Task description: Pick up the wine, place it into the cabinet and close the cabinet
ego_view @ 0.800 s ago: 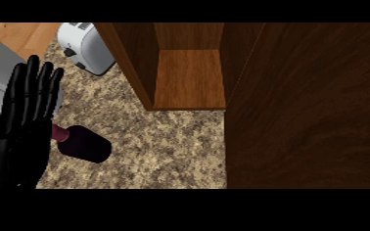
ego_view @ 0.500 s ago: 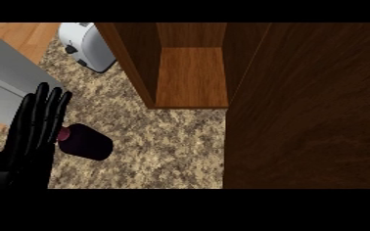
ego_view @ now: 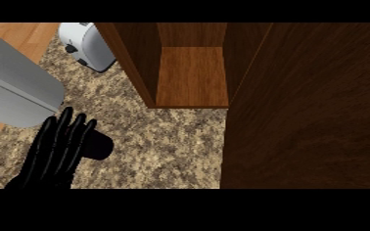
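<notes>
Lower left of the frame: left hand (ego_view: 57, 151) flat, fingers straight, laid over the wine bottle (ego_view: 98, 147), nothing curled round it; bottle dark, lying on the speckled counter (ego_view: 173, 142); open cabinet (ego_view: 192, 73) upper centre, toaster (ego_view: 86, 44) upper left

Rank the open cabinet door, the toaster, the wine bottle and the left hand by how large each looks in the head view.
1. Cabinet door, by far the largest.
2. Left hand.
3. Toaster, cut off by the view's top, so its rank against the hand is unsure.
4. Wine bottle, mostly hidden behind the hand.
</notes>
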`<state>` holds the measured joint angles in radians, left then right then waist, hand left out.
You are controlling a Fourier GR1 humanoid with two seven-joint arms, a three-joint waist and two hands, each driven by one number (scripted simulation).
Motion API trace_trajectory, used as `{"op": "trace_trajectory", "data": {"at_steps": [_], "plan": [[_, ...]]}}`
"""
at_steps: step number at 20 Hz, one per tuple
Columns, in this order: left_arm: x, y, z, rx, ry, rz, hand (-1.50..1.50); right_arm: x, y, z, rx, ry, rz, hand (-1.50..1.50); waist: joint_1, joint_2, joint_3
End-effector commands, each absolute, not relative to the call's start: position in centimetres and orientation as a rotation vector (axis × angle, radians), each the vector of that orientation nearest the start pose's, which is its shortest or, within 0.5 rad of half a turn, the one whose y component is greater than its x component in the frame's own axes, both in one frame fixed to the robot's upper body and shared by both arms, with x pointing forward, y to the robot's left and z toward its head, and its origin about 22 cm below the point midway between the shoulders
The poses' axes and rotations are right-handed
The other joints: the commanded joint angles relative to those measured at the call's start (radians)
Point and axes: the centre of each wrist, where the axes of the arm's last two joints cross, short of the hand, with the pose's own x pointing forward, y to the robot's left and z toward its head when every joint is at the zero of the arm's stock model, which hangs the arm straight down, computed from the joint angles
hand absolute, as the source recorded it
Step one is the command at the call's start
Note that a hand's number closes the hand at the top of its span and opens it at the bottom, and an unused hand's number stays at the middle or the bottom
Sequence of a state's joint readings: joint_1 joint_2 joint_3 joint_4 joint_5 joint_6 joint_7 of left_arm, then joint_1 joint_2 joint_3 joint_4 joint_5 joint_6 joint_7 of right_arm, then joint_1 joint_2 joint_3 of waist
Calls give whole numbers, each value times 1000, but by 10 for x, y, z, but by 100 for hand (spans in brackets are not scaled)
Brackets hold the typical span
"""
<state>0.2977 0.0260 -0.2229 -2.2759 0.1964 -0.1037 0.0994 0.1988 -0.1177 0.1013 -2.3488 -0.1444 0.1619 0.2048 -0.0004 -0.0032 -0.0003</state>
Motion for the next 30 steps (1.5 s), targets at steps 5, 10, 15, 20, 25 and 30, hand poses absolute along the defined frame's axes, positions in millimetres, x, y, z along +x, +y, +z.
{"op": "trace_trajectory", "data": {"at_steps": [5, 10, 15, 20, 25, 30], "plan": [[122, 205, 155, -394, -1885, -25, -150, 133, -228, 170, 227, -1925, 275, -150, 0, 2, 1], [112, 194, 153, -372, -1905, 24, -150, 136, -216, 164, 237, -1938, 244, -150, 3, 1, 0], [110, 190, 164, -380, -1869, 59, -150, 135, -226, 185, 233, -1945, 255, -150, 2, 1, 1], [110, 202, 174, -313, -1871, 78, -150, 129, -208, 197, 230, -1936, 227, -150, 2, 1, 0], [101, 219, 172, -278, -1882, 71, -150, 118, -217, 202, 208, -1945, 246, -150, 3, -1, 0], [108, 233, 173, -187, -1883, 101, -150, 125, -213, 198, 201, -1957, 235, -150, 3, 0, 0]]}}
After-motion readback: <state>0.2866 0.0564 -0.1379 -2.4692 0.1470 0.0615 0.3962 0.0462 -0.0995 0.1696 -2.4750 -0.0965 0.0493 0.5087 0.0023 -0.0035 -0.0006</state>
